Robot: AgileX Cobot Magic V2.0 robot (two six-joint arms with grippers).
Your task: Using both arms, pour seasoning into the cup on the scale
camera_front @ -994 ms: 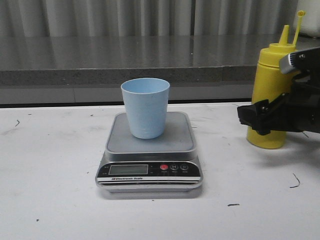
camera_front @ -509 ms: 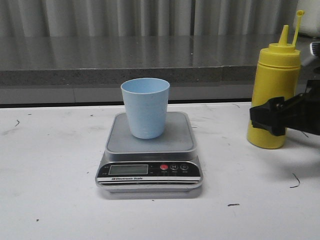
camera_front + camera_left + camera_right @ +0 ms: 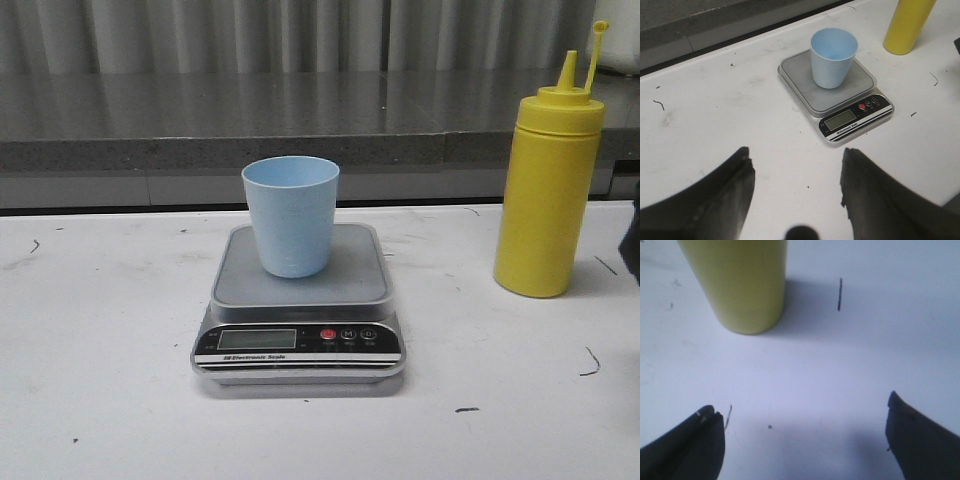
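Note:
The pale blue cup (image 3: 291, 215) stands upright on the steel platform of the silver-grey scale (image 3: 298, 300) at the table's middle; both also show in the left wrist view, the cup (image 3: 833, 57) on the scale (image 3: 840, 100). The yellow seasoning bottle (image 3: 548, 185) stands upright to the right of the scale, nozzle uncapped, strap sticking up. My left gripper (image 3: 796, 170) is open and empty, well short of the scale. My right gripper (image 3: 802, 415) is open and empty, the bottle's base (image 3: 740, 285) a little ahead of it; only a dark sliver (image 3: 632, 250) of that arm shows at the front view's right edge.
A grey stone ledge (image 3: 200, 120) and grey curtain run behind the white table (image 3: 100, 330). Small dark marks dot the table top, one (image 3: 590, 365) near the right front.
My right gripper, which stood around the bottle a second ago, has drawn back to the right and almost left the front view. The bottle stays upright in place.

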